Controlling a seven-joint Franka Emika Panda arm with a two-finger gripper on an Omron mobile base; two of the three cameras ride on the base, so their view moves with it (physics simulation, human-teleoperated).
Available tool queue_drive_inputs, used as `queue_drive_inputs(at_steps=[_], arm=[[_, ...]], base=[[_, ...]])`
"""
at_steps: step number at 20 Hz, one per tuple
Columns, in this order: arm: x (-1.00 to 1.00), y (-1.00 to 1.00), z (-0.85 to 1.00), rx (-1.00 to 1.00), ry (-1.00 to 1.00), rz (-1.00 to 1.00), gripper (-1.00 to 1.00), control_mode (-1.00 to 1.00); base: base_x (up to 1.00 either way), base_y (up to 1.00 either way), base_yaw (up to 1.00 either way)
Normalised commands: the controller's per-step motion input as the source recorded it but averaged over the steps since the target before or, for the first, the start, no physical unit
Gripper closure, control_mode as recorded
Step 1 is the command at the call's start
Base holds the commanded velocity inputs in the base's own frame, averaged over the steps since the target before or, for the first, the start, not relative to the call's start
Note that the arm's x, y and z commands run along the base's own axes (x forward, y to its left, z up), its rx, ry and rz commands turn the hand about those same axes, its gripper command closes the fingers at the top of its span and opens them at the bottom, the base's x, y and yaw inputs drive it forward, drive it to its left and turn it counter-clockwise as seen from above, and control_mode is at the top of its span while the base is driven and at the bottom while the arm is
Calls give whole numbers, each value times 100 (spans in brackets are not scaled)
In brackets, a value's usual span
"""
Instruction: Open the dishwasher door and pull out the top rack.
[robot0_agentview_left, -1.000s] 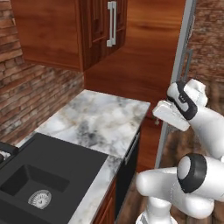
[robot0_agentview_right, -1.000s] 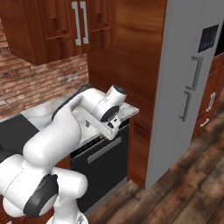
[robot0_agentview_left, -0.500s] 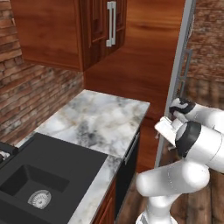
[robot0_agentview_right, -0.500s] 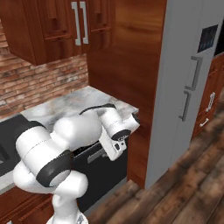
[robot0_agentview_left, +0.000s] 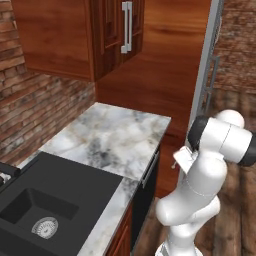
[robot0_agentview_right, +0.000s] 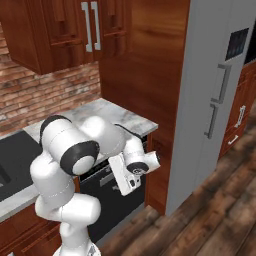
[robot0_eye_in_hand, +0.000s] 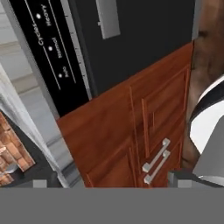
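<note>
Dishwasher door (robot0_agentview_right: 107, 195) is shut, sitting flush under the marble worktop (robot0_agentview_right: 107, 112), right beside the tall wooden panel and the grey fridge (robot0_agentview_right: 212, 100). Its grey bar handle (robot0_eye_in_hand: 108, 18) shows up close in the hand view, next to the control strip with the cycle labels. End effector (robot0_agentview_right: 127, 180) hangs just in front of the door's upper part, jaws spread wide with nothing in them. Black sink (robot0_agentview_left: 35, 210) sits further along the worktop.

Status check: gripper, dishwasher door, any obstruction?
Gripper open, empty, near the door's front. Dishwasher door shut, handle untouched; top rack hidden. Nothing seen in the way.
</note>
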Motion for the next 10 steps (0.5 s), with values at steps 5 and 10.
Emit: queue_drive_inputs(at_steps=[5, 10], arm=[[28, 0, -14, 23, -17, 0, -100, -100], [23, 1, 0, 26, -18, 0, -100, -100]], base=[[0, 0, 0], [0, 0, 0]])
